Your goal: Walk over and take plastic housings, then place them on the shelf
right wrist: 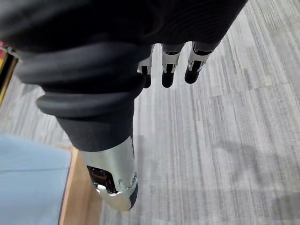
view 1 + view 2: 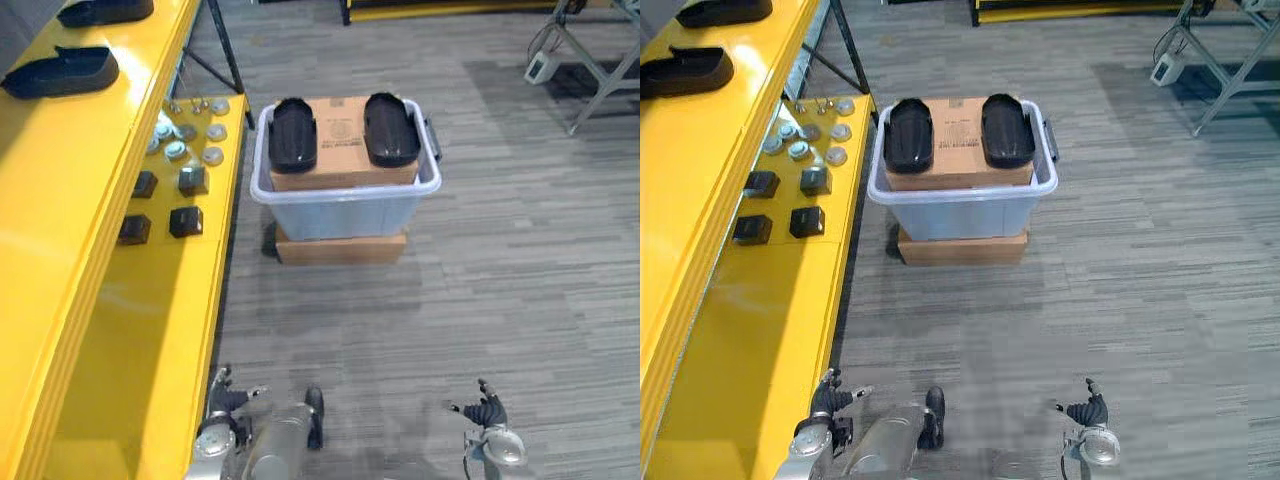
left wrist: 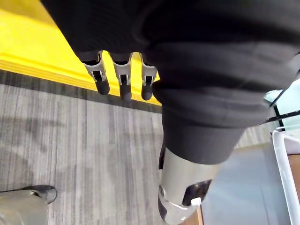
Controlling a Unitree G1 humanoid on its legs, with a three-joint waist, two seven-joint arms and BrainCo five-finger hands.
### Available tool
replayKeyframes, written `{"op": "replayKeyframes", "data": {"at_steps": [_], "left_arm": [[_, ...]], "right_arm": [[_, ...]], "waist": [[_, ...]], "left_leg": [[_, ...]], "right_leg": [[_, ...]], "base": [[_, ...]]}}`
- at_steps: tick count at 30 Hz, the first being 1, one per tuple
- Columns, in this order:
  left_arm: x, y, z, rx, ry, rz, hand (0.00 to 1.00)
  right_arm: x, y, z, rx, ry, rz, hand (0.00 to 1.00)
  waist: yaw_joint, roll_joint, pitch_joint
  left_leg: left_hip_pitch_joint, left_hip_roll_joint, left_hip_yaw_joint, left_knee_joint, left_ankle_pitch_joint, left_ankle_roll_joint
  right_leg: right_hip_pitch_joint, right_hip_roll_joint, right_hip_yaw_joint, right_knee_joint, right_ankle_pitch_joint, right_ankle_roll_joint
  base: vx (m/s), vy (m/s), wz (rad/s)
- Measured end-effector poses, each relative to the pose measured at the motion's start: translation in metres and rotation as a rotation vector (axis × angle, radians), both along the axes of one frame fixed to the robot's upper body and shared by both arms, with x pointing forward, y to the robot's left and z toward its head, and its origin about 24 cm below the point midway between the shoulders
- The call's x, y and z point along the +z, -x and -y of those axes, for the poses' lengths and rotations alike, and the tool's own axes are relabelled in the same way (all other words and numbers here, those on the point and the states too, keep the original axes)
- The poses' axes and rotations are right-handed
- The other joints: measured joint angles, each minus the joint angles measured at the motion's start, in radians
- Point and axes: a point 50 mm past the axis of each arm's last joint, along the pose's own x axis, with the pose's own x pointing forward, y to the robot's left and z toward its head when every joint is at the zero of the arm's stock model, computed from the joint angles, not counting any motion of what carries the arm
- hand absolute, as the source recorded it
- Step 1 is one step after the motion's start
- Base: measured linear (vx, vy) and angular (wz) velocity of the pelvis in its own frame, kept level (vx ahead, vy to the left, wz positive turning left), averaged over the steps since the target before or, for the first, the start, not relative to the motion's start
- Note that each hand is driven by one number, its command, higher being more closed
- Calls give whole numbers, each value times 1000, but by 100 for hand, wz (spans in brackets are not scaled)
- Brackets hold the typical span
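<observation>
Left eye view, looking down on a grey carpet floor (image 2: 500, 280): two black plastic housings, the left housing (image 2: 292, 133) and the right housing (image 2: 390, 128), lie side by side on a cardboard box (image 2: 343, 140) inside a pale plastic bin (image 2: 345, 192). The bin sits on a flat lower box (image 2: 340, 248). A yellow shelf (image 2: 100, 260) runs along the left, with another shelf housing (image 2: 60, 70) up top. Low in view, the left hand (image 2: 228, 395) and right hand (image 2: 487, 410) hang well apart, fingers loose and straight, holding nothing.

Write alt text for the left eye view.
Two black plastic housings lie on a cardboard box inside a pale bin ahead. A yellow shelf at left holds more housings and small parts. Left hand and right hand hang low, open.
</observation>
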Motion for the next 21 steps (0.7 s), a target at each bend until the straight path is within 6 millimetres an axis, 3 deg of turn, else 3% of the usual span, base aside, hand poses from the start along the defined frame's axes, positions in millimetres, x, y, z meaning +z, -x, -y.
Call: {"op": "replayKeyframes", "data": {"at_steps": [3, 4, 5, 6, 7, 9, 11, 13, 14, 15, 18, 19, 20, 21], "left_arm": [[-2, 2, 0, 10, 9, -7, 0], [-2, 3, -1, 11, 6, -13, 0], [-3, 4, -1, 11, 6, -18, 0], [-8, 6, 7, 11, 29, -43, 0], [-9, 8, 8, 14, 33, -47, 0], [-10, 7, 10, 14, 41, -47, 0], [-6, -3, 20, 26, 75, -8, 0], [-5, -3, 25, 27, 88, 5, 0], [-7, 1, 25, 30, 91, -8, 0], [-7, 2, 26, 31, 93, -10, 0], [-9, 6, 26, 39, 98, -20, 0], [-10, 8, 27, 44, 104, -26, 0], [-10, 9, 28, 44, 107, -29, 0], [-12, 9, 25, 46, 101, -42, 0]], "right_arm": [[1, -1, 0, 5, 5, 4, 0], [1, -2, -1, 6, 3, 5, 0], [-1, 3, 0, 2, 5, -8, 0], [-2, 8, 7, -5, 20, -27, 0], [-1, 7, 7, -5, 20, -25, 0], [-2, 9, 7, -9, 19, -25, 0], [-3, 22, 2, -17, 7, -36, 0], [-5, 26, -5, -28, -21, -29, 0], [-4, 23, -9, -40, -38, -12, 0], [-4, 21, -9, -43, -42, -2, 0], [-5, 18, -9, -55, -53, -3, 0], [-6, 19, -7, -68, -53, -13, 0], [-6, 20, -4, -75, -49, -17, 0], [-10, 22, -6, -93, -63, -31, 0]], "waist": [[-13, 16, 4], [-22, 8, 1], [-23, 2, 0], [-22, 28, 0], [-14, 26, -4], [-29, 29, -4], [-28, 34, 5], [-13, 29, 10], [-11, 20, 7], [-10, 19, 7], [1, 22, 5], [5, 36, -3], [4, 51, -7], [4, 47, -5]], "left_leg": [[73, 61, 0, -19, -7, -13], [94, 73, 1, -21, -26, -56], [107, 75, 1, -19, -44, -85], [125, 105, -8, -22, -62, -114], [125, 117, -6, -19, -42, -147], [131, 127, -11, 12, -23, -177], [6, 181, -8, 353, 17, -217], [-86, 246, 48, 574, 13, -205], [-113, 255, 76, 582, 1, -185], [-124, 253, 85, 551, -4, -177], [-138, 210, 63, 238, -8, -171], [-119, 181, 22, 75, 48, -183], [-114, 181, 6, 7, 131, -182], [-99, 176, 15, -8, 132, -160]], "right_leg": [[-86, 39, -4, -316, 20, 4], [-97, 55, 21, -490, 104, 12], [-96, 59, 37, -546, 222, 3], [-84, 88, 36, -537, 286, -48], [-91, 92, 40, -500, 243, -63], [-79, 85, 16, -467, 190, -76], [38, 94, -46, -517, 150, -94], [132, 116, -71, -578, 142, -108], [172, 116, -75, -611, 143, -109], [187, 116, -73, -628, 145, -107], [222, 115, -43, -663, 152, -95], [222, 123, -28, -668, 156, -83], [223, 137, -21, -673, 155, -74], [235, 140, 0, -685, 150, -54]], "base": [[377, -138, 18], [379, -178, 35], [400, -192, 22], [456, -249, 0], [444, -265, -3], [338, -248, 33], [312, -257, 74], [228, -160, 20], [221, -130, -6], [186, -82, -14], [231, 36, -27], [238, 119, -29], [270, 147, -34], [184, 114, -21]]}}
